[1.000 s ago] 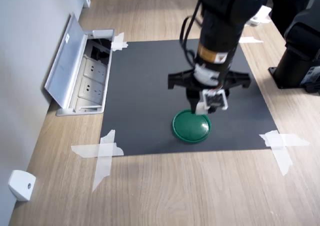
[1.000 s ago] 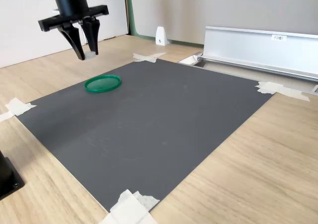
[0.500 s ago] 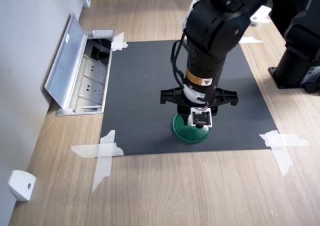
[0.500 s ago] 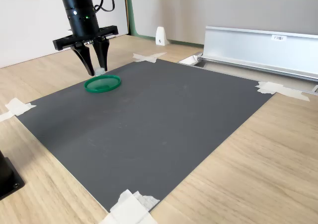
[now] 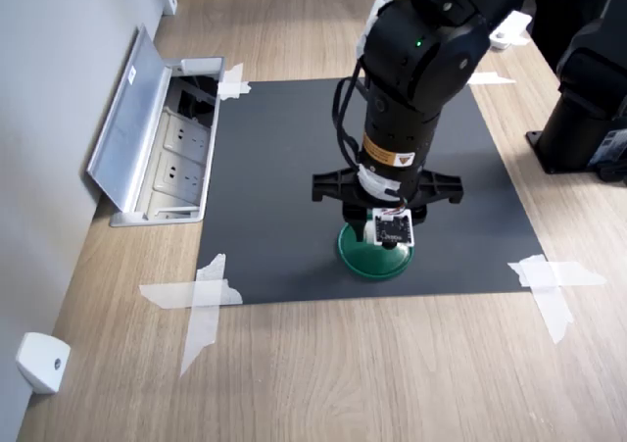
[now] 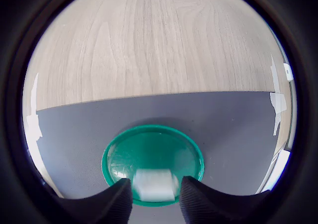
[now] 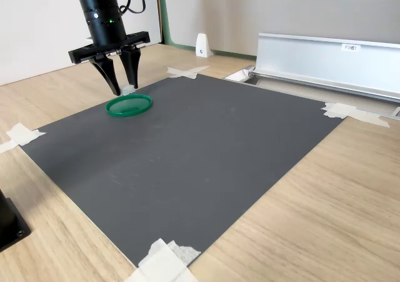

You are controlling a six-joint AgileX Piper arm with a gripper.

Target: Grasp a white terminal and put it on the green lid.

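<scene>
The tool [image 6: 153, 191] is releasing the white terminal [image 6: 155, 185] from between its two fingers. It is letting it go low over the green lid [image 6: 153, 157], which is lying on the dark mat [image 7: 206, 151] on the desk [image 5: 323, 364]. As the tool is letting go here, the little piece could be bouncing off the rim and rolling onto the mat.

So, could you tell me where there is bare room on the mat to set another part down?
Most of the mat is bare: the whole stretch from the lid toward the socket box and the near taped corner. It is crowded only at the lid, where the end effector is releasing the terminal just over it.
</scene>
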